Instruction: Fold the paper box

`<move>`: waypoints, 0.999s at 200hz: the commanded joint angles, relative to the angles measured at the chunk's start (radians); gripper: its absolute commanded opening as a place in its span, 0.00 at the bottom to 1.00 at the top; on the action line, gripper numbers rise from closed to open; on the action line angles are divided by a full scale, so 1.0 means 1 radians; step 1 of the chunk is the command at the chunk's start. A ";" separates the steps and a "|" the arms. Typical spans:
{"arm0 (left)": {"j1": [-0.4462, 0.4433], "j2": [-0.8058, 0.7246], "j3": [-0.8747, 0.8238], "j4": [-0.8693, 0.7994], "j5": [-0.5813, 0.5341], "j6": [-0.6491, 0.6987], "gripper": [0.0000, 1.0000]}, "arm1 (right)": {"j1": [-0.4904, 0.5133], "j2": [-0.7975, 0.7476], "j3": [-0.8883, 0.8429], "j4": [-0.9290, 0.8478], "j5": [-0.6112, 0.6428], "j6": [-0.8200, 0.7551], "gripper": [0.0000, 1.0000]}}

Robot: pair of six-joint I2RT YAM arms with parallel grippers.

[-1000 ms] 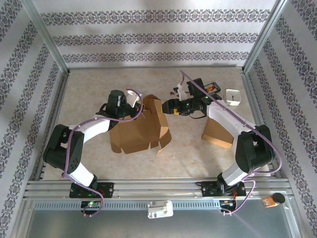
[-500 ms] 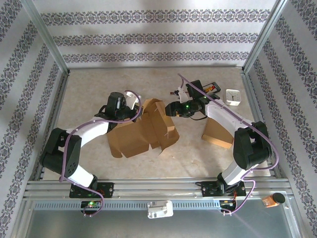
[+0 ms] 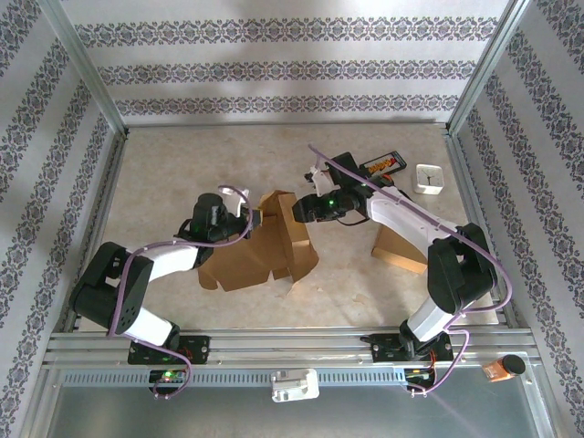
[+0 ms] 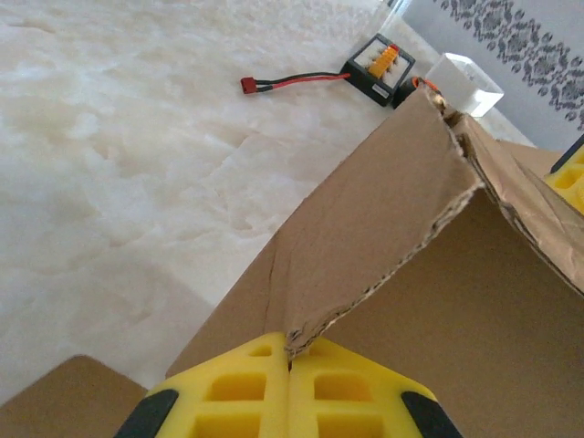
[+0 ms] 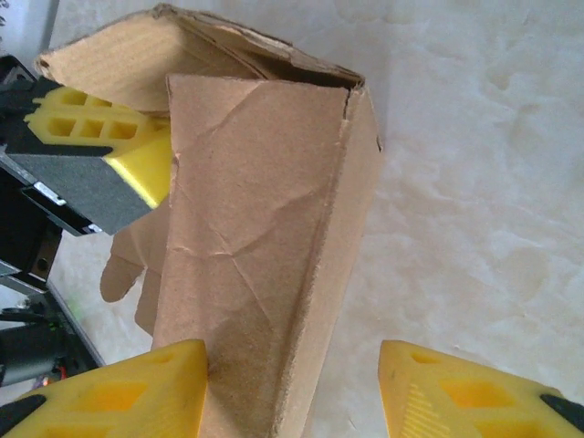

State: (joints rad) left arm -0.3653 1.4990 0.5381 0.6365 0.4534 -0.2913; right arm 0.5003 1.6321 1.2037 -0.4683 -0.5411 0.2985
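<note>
The left gripper [image 4: 290, 370] is pinched fully closed on a torn flap edge of the box [image 3: 260, 251]. The box stands half-raised near the middle of the table [image 3: 164, 164], between the two arms. The right gripper [image 5: 292, 388] is spread wide at the box's right side, with a creased upright panel between its fingers, close against one and clear of the other.

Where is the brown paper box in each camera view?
Top external: paper box just left of picture centre.
Left wrist: paper box across the right half, rising from bottom centre.
Right wrist: paper box centre-left, standing tall.
Shared landmark: left gripper, jaws shut on the box's edge.
</note>
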 commanded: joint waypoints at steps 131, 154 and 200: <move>-0.067 -0.174 -0.145 0.015 0.054 0.180 0.56 | 0.107 0.027 0.050 -0.059 0.132 -0.076 0.50; -0.059 -0.355 -0.124 -0.147 -0.049 0.230 0.58 | 0.107 0.026 0.052 -0.064 0.132 -0.079 0.50; 0.146 -0.303 0.160 -0.577 -0.070 0.449 0.56 | 0.110 0.030 0.067 -0.078 0.111 -0.058 0.50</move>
State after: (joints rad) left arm -0.3355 1.0943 0.5644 0.3351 0.3714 -0.0193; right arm 0.5983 1.6398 1.2530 -0.4995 -0.4511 0.2394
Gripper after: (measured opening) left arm 0.576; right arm 0.498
